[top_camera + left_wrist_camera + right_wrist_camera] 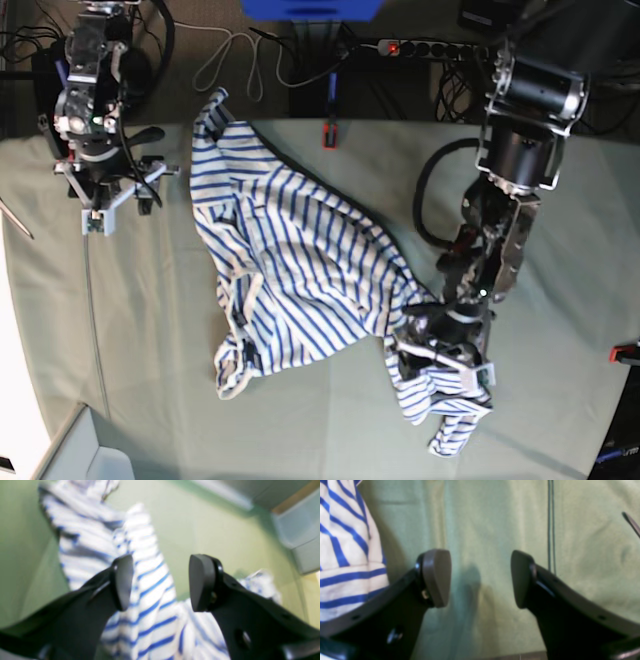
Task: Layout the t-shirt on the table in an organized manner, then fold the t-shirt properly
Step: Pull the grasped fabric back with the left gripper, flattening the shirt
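I've got the t-shirt lying crumpled on the table, a long twisted heap running from the far edge down toward my left gripper, which hangs right over the bunched end of it with its jaws spread wide and nothing pinched between them. Through the left wrist view the striped cloth sits directly below and ahead of the fingers, blurred, so I can't tell whether I'm over a hem, a sleeve or just a fold. My judgement: the step is still the laying out, and to do it well I want a single layer at an edge, not a wad, so I'd come down on the outermost lip of the bunch and draw it outward, away from the heap. My right gripper is also spread and empty, hovering over bare cloth with the shirt just off to its left side, well apart from the other arm. Ahead of it I see a thin seam running across the cover; I'd keep clear of that. A red clamp sits at the far edge beyond the shirt.
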